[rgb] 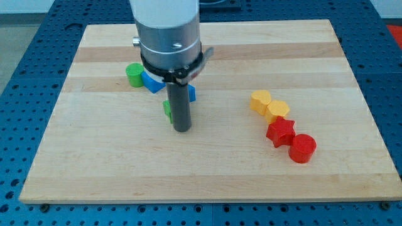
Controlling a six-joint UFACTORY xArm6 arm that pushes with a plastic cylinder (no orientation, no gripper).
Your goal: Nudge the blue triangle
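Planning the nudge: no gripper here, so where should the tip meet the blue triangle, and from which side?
Judging by this one view, push it, don't grip. The blue triangle lies under the arm, touching the green cylinder on the view's left. My tip is below it, beside a small green block. Probably best to contact its lower edge from the view's bottom; much of its shape is hidden.

single cam, elevated at the board's (207, 169) near long edge, angled down and across it. mid range: whole board in frame. arm housing (168, 31) enters top centre-left, cropped by the upper frame edge.
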